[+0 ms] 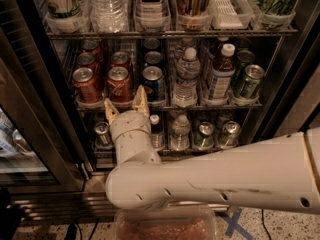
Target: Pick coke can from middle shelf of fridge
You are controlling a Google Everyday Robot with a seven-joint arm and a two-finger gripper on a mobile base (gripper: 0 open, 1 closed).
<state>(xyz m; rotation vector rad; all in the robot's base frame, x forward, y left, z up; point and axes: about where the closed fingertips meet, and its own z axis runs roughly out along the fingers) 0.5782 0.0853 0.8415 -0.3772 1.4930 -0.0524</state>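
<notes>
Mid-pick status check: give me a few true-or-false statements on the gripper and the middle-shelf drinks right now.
1. The gripper is open. True.
2. The gripper holds the coke can. False: the can stands ungripped on the middle shelf, just above the fingertips.
3. A blue Pepsi can stands directly right of the coke can. True.
4. The clear water bottle is the leftmost item on that shelf. False: it stands right of the Pepsi can; a darker brownish-red can is leftmost.
5. The gripper is up at the top rack. False: it is at the middle shelf's front edge.
</notes>
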